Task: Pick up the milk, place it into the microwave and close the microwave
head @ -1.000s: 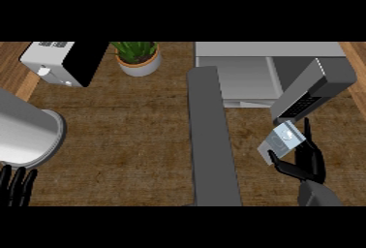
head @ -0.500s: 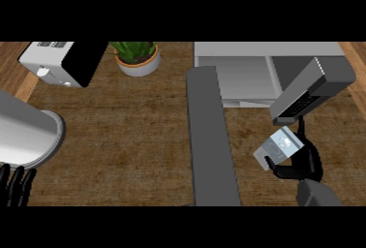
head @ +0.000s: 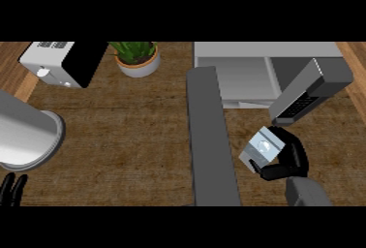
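A small grey-white milk carton (head: pixel 263 146) is held in my right hand (head: pixel 292 161), whose black fingers and thumb curl round it, just right of the open microwave door (head: pixel 211 145). The microwave (head: pixel 266 72) stands at the back right with its pale inside (head: pixel 243 77) showing. Its dark control block (head: pixel 309 92) hangs just above the carton. My left hand (head: pixel 11 190) rests at the lower left edge, fingers up.
A potted plant (head: pixel 137 57) stands at the back centre and a white toaster (head: pixel 63 63) at the back left. A large steel pot (head: pixel 22 134) fills the left side. The brown counter (head: pixel 121 131) lies between pot and door.
My right hand has carried the milk carton a little to the left and down, toward the open door. The left hand has moved a little down and to the left.
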You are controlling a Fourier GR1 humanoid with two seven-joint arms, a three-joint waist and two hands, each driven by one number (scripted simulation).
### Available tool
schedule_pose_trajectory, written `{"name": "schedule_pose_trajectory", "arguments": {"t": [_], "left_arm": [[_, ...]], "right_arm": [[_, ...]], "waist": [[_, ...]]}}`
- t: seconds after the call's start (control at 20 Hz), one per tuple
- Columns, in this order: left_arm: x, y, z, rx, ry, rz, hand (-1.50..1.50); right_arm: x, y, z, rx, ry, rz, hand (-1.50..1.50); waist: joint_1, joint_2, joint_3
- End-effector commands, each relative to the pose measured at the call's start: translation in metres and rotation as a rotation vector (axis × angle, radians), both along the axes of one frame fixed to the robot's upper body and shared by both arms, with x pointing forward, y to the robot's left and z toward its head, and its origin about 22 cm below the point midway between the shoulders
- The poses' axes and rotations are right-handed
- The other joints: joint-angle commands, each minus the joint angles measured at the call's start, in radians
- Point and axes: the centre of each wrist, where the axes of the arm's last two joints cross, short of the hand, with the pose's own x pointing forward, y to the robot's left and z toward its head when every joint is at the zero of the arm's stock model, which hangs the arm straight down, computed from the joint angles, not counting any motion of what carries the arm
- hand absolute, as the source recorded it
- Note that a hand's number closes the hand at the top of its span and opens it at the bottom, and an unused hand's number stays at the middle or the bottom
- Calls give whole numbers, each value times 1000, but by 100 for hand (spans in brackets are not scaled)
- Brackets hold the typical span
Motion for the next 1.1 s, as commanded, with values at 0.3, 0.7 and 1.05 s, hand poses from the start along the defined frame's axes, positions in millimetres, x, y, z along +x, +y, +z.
{"name": "schedule_pose_trajectory", "arguments": {"t": [0.3,0.7,1.05], "left_arm": [[-18,8,-2,-19,7,-6,-150],[-14,21,3,-12,24,-12,-150],[0,14,-2,-16,23,25,-150]], "right_arm": [[-63,46,54,12,14,26,150],[-50,94,106,23,-8,-30,150],[-12,120,125,-23,-51,-84,150]], "waist": [[-3,-1,-1],[8,3,0],[10,5,1]]}}
